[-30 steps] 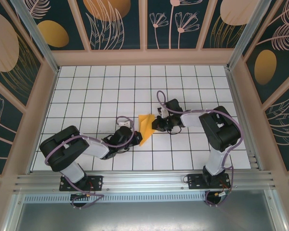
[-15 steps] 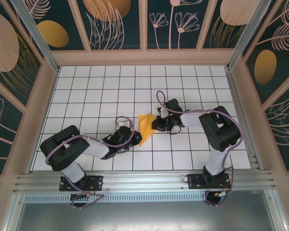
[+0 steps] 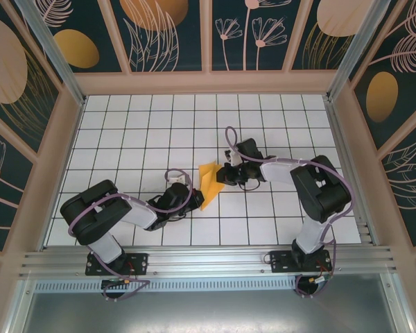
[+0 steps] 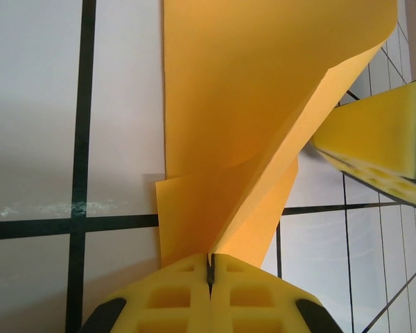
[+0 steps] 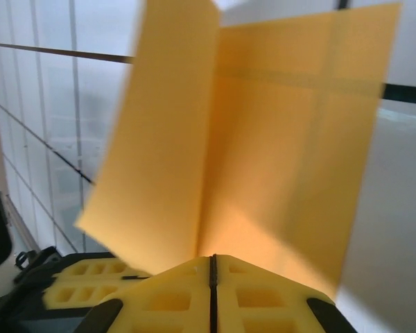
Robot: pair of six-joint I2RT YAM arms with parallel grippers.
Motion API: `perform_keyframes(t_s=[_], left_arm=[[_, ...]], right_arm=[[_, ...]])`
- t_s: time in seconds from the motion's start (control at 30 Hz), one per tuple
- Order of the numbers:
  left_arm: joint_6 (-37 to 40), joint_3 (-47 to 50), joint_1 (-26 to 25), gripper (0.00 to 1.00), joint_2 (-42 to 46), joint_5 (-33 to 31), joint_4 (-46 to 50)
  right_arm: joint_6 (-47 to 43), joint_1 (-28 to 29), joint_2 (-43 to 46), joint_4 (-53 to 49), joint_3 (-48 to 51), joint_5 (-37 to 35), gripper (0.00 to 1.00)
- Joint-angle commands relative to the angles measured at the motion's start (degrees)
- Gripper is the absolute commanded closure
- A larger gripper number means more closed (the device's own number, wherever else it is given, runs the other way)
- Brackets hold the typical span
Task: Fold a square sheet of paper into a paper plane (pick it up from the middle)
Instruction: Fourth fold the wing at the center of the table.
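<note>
Orange-yellow sheet of paper (image 3: 209, 182), partly folded so that one flap stands up along a crease, is near the middle of the white tiled table (image 3: 125, 146), a little toward the near edge. The left gripper (image 4: 209, 262) has its yellow fingers pressed together on the paper's near end, pinching the layers where they meet. The right gripper (image 5: 211, 262) is shut with no paper between its fingers, just over the sheet's right side, and the paper fans away from its fingers in two panels. From above, the left arm reaches in from the near left corner and the right arm from the near right, with the paper between their tips.
</note>
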State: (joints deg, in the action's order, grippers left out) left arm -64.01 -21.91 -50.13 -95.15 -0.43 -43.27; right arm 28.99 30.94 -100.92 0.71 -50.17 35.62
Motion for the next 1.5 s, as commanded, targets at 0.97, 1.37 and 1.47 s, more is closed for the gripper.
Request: perform_keyframes(t_s=[0.97, 1.37, 1.47], left_arm=[[1.91, -1.00, 0.47, 0.78, 3.89, -2.62, 9.32], [4.53, -2.72, 1.78, 0.69, 7.43, -3.26, 13.37], [5.09, -3.36, 2.57, 0.68, 7.99, -2.33, 13.88]], right_arm=[[3.54, 4.20, -7.00, 7.49, -3.35, 3.00, 0.89], [2.92, 4.18, -6.76, 6.74, -3.23, 2.61, 0.89], [2.82, 4.21, -6.60, 6.60, -3.12, 2.70, 0.89]])
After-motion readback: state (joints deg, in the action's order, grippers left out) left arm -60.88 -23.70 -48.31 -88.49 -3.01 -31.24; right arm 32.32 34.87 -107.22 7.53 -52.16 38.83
